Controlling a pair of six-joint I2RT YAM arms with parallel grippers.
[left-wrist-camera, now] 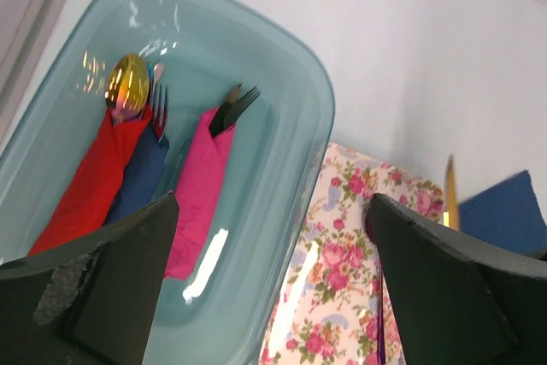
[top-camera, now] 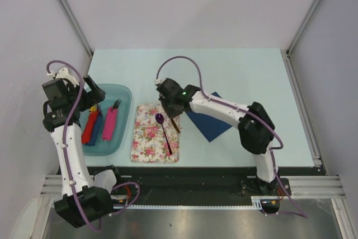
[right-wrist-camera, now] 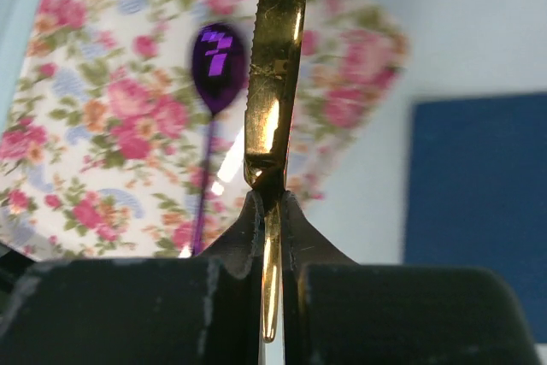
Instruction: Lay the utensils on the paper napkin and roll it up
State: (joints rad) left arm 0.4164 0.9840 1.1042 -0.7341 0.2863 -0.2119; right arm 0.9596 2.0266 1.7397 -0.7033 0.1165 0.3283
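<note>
Holds gold utensil [right-wrist-camera: 275, 83] clenched edge-on in right gripper [right-wrist-camera: 272, 211], above floral mat [top-camera: 146, 138] toward desk's front edge; leaves purple spoon [top-camera: 164, 132] on mat, paper napkin [top-camera: 215, 126] beside, rightward. Might twist or slip free: pinch seemingly thin.

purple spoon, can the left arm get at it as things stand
Probably yes. The purple spoon lies on the floral mat beside the tray that the open left gripper hangs over. The right gripper, shut on the gold knife, crowds the spoon's bowl; the handle end looks free.
</note>
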